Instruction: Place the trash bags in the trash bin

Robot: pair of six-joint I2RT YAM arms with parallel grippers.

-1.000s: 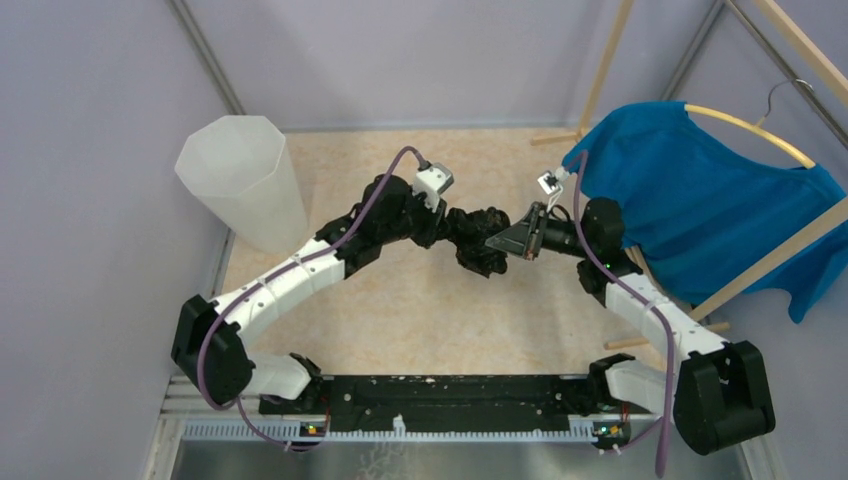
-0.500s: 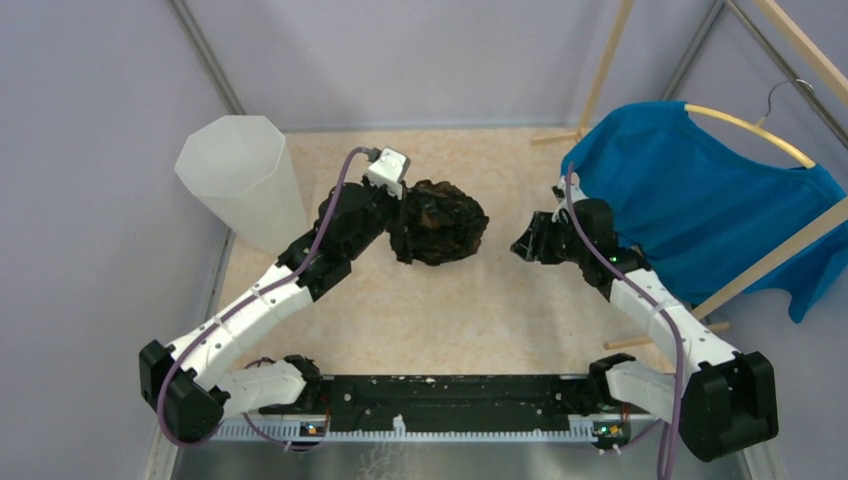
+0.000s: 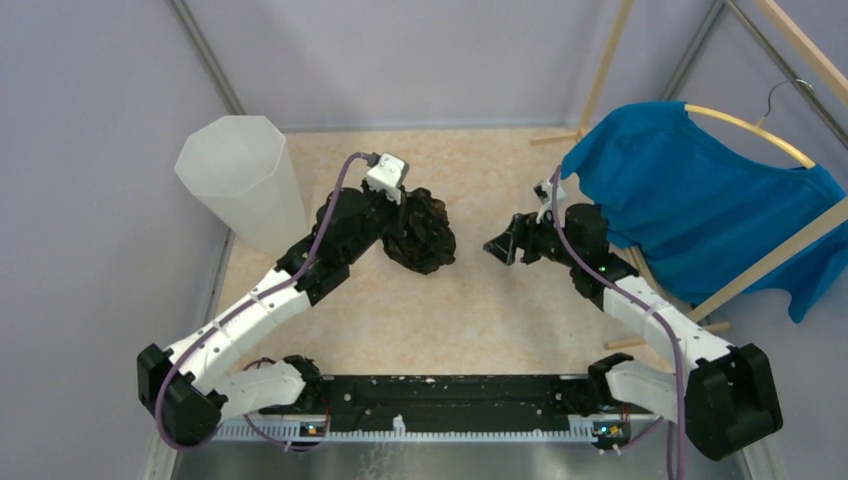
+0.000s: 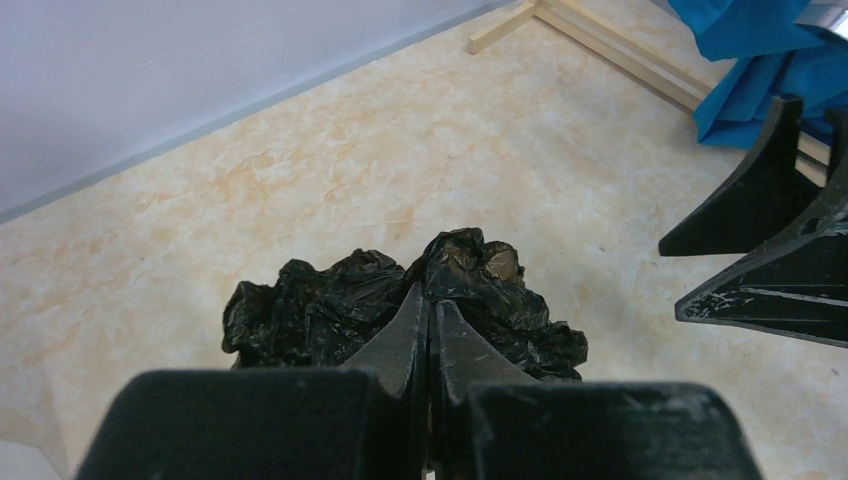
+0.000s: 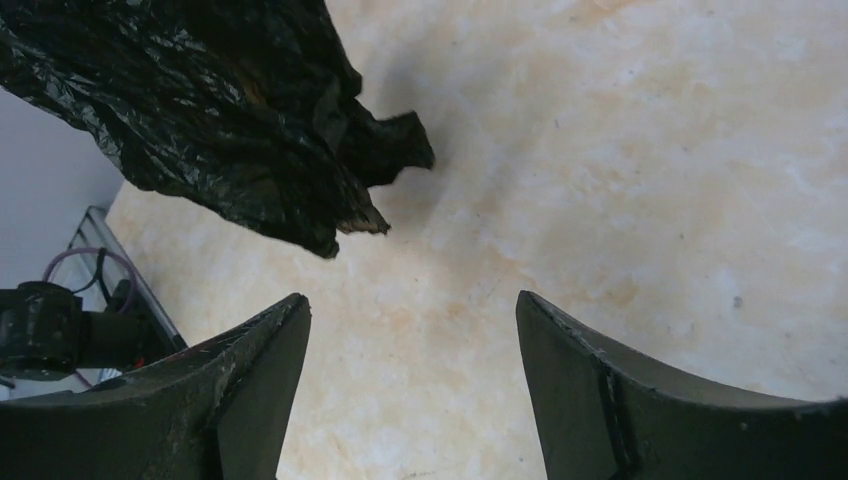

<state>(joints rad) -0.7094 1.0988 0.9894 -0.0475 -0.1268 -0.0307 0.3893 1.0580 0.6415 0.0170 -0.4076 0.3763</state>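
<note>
Left to right, from the top view:

Trash bin (image 3: 240, 180) stands upright at the far-left corner of the bench (image 3: 400, 310). I can't see into it from here.

Left arm reaches diagonally toward mid-bench. Left tool (image 3: 403, 220) is clamped on the trash bag (image 3: 428, 238). In the left wrist view the two fingers (image 4: 400, 335) are pressed together with only a sliver between them, the tool tip (image 4: 428, 300) buried in the crumpled black plastic (image 4: 310, 315). The bag is bunched into a wrinkly ball, brownish where it's stretched thin.

The bag sits to the right of the bin, apart from it and not over the rim. The right wrist view shows it (image 5: 200, 110) hanging with a loose flap pointing down and a shadow on the bench beneath, so it looks lifted off the surface.

Right tool (image 3: 497, 247) points left at the bag with a clear gap between them. Its fingers (image 5: 250, 370) are spread wide, nothing between them, tool centre (image 5: 410, 305) over bare bench. The left wrist camera also catches those two black fingers at its right edge (image 4: 770, 250).

Far right: a blue T-shirt (image 3: 700, 215) hangs on a wooden hanger (image 3: 750, 125) against a wooden rack (image 3: 790, 240). The right arm's wrist is just beside the shirt's left edge.
</note>
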